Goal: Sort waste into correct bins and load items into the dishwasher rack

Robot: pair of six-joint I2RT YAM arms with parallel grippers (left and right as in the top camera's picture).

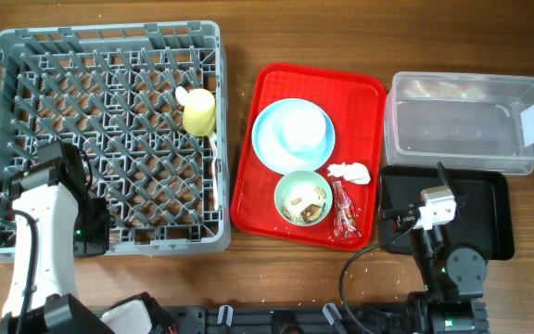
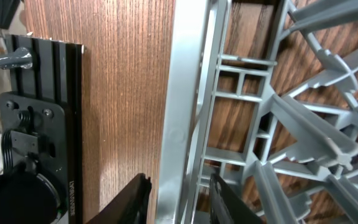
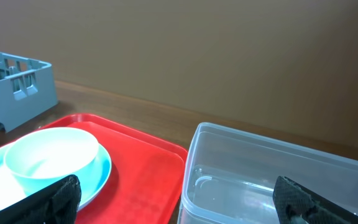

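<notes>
The brown wood-grain surface (image 1: 341, 28) carries four things directly. The large grey dishwasher rack (image 1: 109, 32) fills its left side. The red serving tray (image 1: 360, 121) lies just right of the rack, at the middle. At the far right sits the clear tub (image 1: 462, 79), and the black tray (image 1: 489, 213) lies just in front of it, their edges close together.

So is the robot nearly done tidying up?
Not nearly. Done: only the yellow cup and a white utensil sit in the rack. In hand: nothing; the left gripper and right gripper are both open and empty. Still to do: the plate, the bowl on it, the bowl of food scraps, the napkin and the wrapper are all on the red tray, and the clear tub looks empty.
</notes>
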